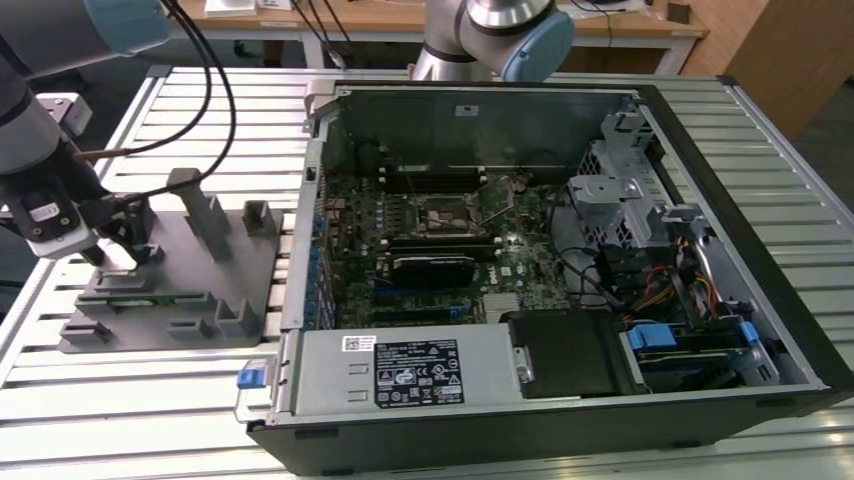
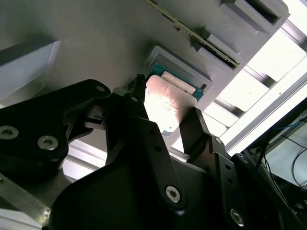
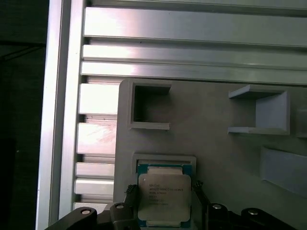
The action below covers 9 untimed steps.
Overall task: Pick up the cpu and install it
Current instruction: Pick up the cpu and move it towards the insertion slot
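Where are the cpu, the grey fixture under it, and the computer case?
cpu (image 3: 164,194): first wrist view, middle of its silver top.
grey fixture (image 1: 154,330): exterior view, bare front of its base.
computer case (image 1: 745,200): exterior view, black side wall's rim.

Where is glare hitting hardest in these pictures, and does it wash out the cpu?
In the second wrist view, glare whitens the top of the cpu and blows out the table slats; in the first wrist view the cpu is evenly lit.
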### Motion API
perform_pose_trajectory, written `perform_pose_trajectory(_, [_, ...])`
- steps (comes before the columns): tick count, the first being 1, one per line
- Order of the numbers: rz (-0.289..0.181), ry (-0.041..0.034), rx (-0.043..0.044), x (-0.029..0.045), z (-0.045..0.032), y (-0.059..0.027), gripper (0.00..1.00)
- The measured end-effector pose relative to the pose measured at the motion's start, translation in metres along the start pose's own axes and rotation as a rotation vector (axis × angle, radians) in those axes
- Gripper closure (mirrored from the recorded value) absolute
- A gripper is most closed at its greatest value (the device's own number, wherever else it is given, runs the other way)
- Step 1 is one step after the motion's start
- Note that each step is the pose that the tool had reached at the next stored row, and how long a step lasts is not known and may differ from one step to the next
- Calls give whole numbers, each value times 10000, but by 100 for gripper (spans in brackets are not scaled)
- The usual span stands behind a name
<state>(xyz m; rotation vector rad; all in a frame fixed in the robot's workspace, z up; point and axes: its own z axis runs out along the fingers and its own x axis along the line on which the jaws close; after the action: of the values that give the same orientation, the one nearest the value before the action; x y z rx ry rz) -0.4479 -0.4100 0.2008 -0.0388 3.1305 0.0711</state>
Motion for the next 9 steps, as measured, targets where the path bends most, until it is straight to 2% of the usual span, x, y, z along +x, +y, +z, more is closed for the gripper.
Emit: perform_pose_trajectory(9, [0, 0, 0, 0, -57, 3, 47])
